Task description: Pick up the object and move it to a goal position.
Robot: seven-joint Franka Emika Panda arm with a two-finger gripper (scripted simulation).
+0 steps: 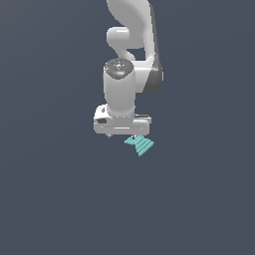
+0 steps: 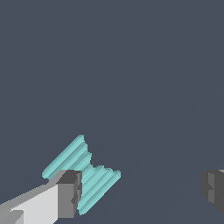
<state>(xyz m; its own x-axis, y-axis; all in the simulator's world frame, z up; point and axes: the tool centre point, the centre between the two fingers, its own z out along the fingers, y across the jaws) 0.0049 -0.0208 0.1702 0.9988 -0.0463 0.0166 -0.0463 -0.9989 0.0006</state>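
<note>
The object (image 1: 141, 145) is a small teal ridged piece shaped like a bow tie, lying flat on the dark grey floor. My white gripper (image 1: 124, 133) hangs just above it, and its body hides the object's far edge in the exterior view. In the wrist view the gripper (image 2: 140, 190) is open wide. The object (image 2: 83, 173) lies right beside one grey fingertip (image 2: 70, 192), which covers part of its narrow middle. The other fingertip (image 2: 213, 188) stands far from it. Nothing is held.
A plain dark grey floor (image 1: 60, 199) fills both views. The white arm (image 1: 130, 45) rises straight up behind the gripper. No other objects or goal marker show.
</note>
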